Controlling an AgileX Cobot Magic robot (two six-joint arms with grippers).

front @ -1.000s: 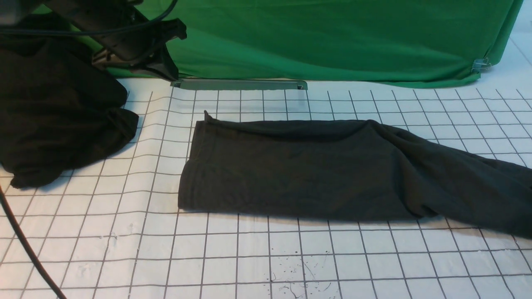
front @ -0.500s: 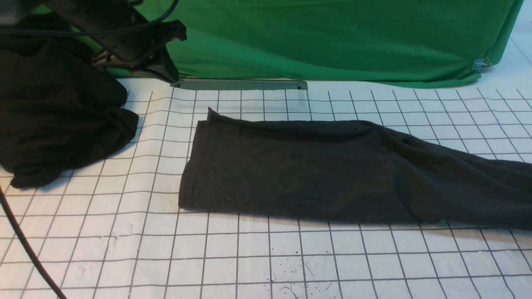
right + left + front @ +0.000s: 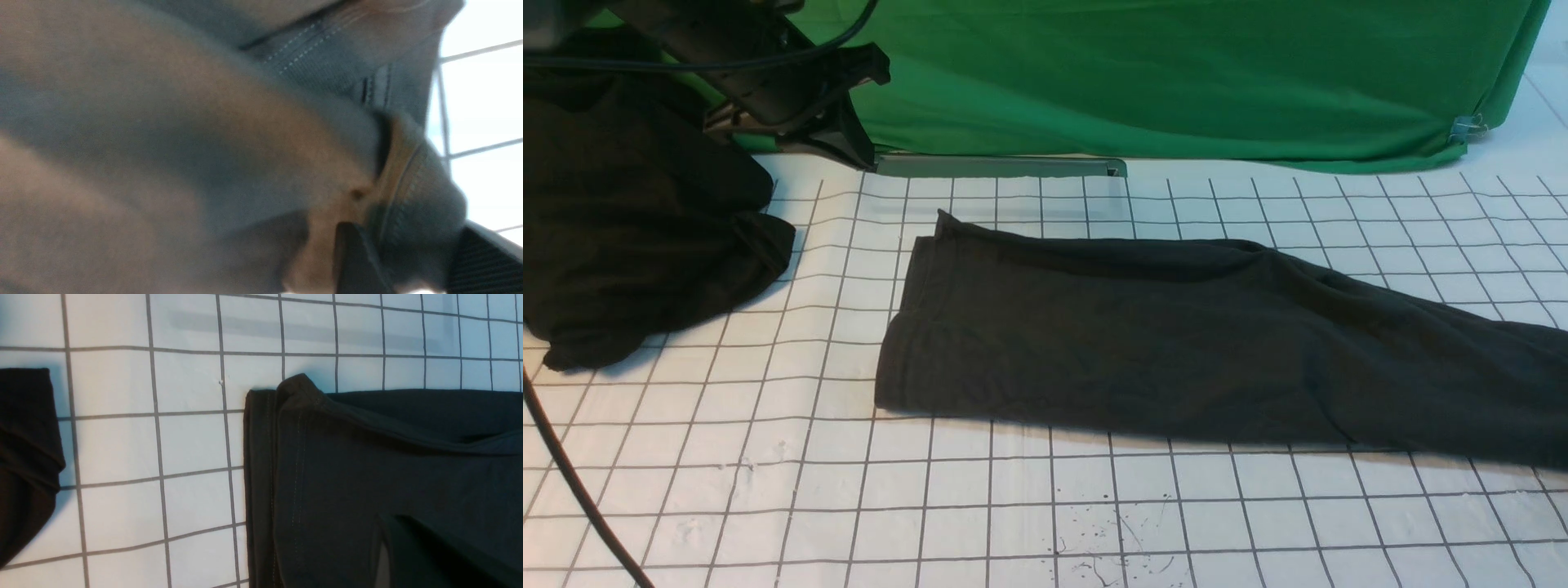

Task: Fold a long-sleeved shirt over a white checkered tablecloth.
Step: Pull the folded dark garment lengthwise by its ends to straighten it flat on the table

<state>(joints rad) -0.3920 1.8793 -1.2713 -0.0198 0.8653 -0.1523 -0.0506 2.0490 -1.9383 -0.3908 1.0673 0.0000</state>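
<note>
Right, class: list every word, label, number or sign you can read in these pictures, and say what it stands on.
None can be read. No print shows on the shirt, the tablecloth bears only grid lines, and the green cloth and black heap are plain.

Grey shirt (image 3: 1176, 343) — a long strip — on checkered tablecloth (image 3: 1013, 506).

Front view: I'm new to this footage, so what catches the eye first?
A dark shirt lies as a long folded band across the middle of the checkered tablecloth, running off the right edge. A blacker cloth heap sits far left, and a green cloth hangs behind.
</note>
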